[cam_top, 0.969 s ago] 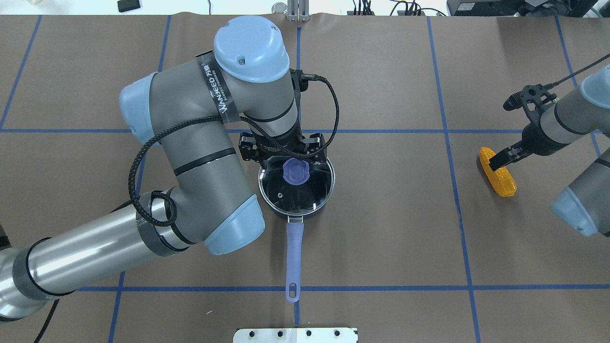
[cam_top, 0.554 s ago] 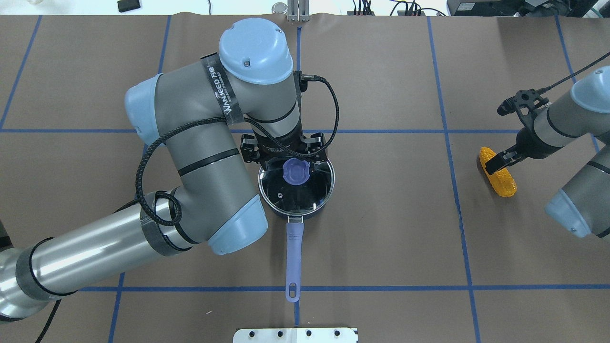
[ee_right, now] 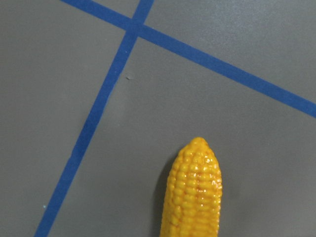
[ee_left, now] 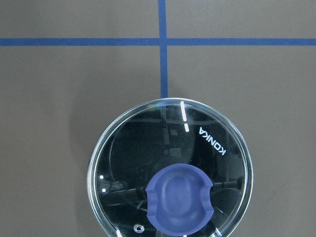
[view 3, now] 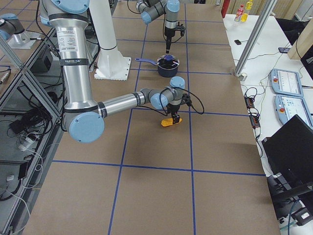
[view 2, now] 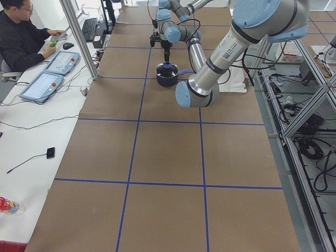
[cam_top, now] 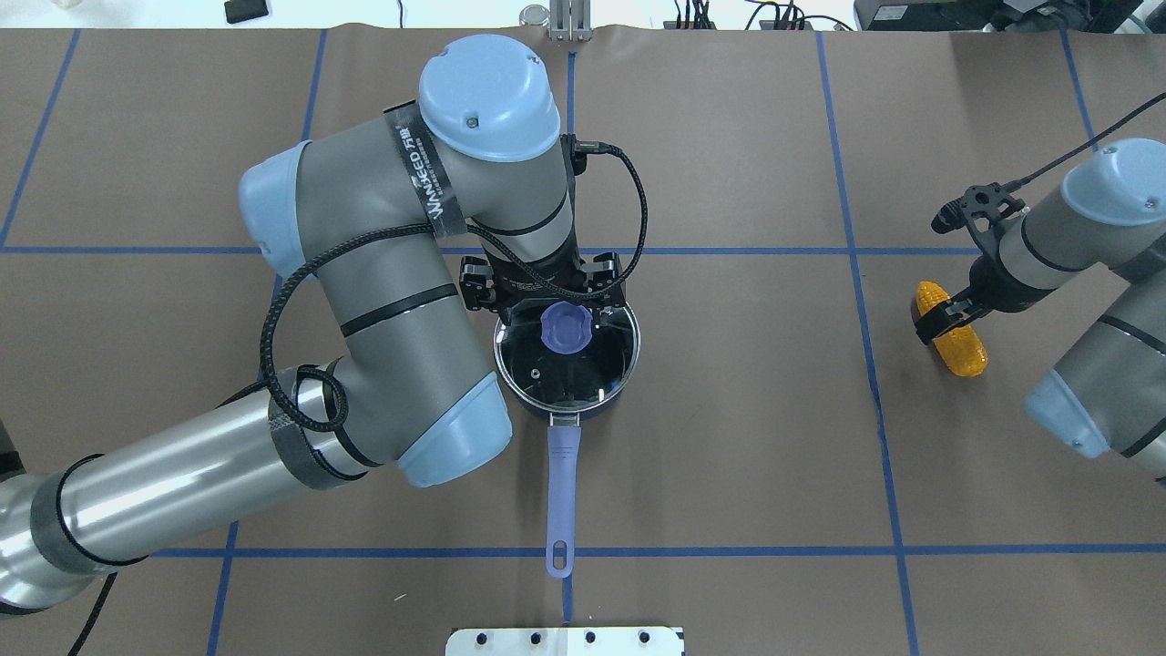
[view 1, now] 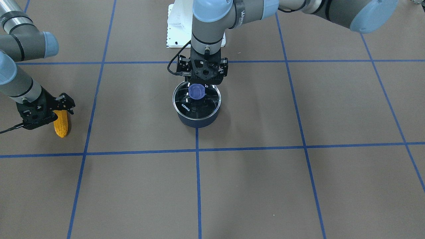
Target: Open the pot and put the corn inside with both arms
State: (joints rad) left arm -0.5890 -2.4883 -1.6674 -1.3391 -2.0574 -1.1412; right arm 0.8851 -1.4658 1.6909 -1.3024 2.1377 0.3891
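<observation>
Lately my right gripper [cam_top: 944, 314] has settled over the corn [cam_top: 962, 351], closure untellable, pickup near; left gripper [cam_top: 557, 308], spread wide, waits at the knob [cam_top: 565, 329] of the lidded pot [cam_top: 547, 375].

Brown table [cam_top: 729, 437] with blue tape grid [cam_top: 729, 550], lidded pot [cam_top: 547, 375], corn [cam_top: 964, 352] lying flat

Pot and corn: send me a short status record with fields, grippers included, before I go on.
pot: upright on the table, handle pointing toward the robot
lid: on the pot, not lifted
left gripper: directly above the lid's knob; open
corn: lying on the table on the robot's right side, well apart from the pot
right gripper: down at the corn, one finger across it; grip unclear
progress: pot not opened, corn not inside
</observation>
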